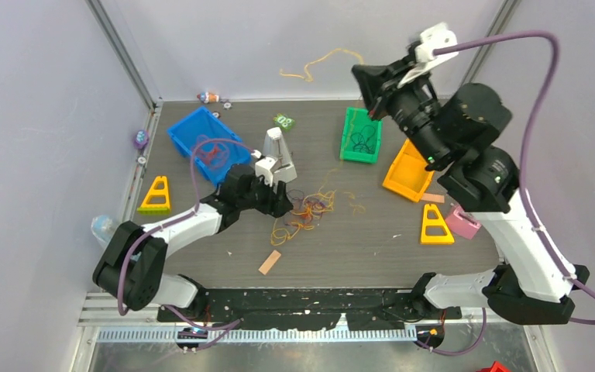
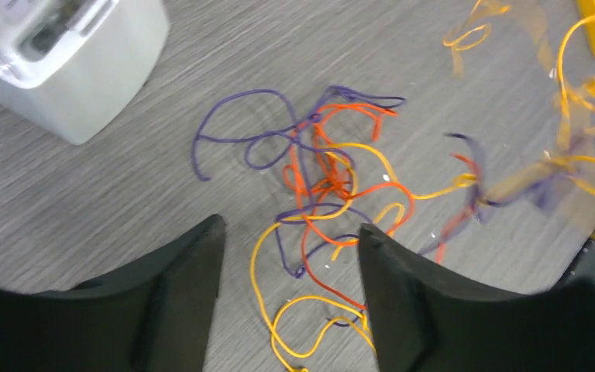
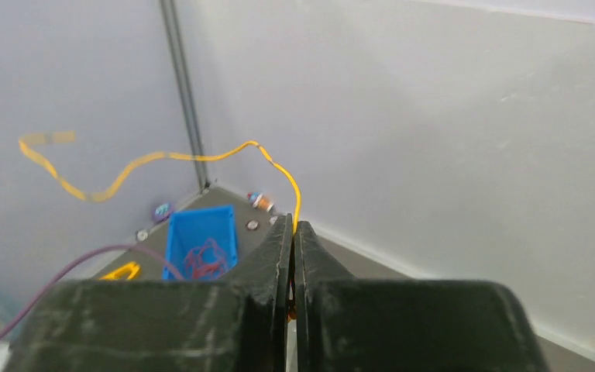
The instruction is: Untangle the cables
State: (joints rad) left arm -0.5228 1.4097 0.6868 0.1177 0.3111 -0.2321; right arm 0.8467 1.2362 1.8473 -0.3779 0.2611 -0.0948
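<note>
Grey table carries tangled cables beneath the spread left gripper; the raised right gripper pinches one yellow cable

Table: showed a grey wood-grain finish, matt and finely streaked.
Cables: looked smooth and plastic-coated, with a faint sheen.
Left gripper: was matt black plastic.
Right gripper: was matt black plastic, grainy.
Blue bin: was smooth moulded plastic.
Wall: looked pale and matt.
Corner post: looked like dull metal.
</note>
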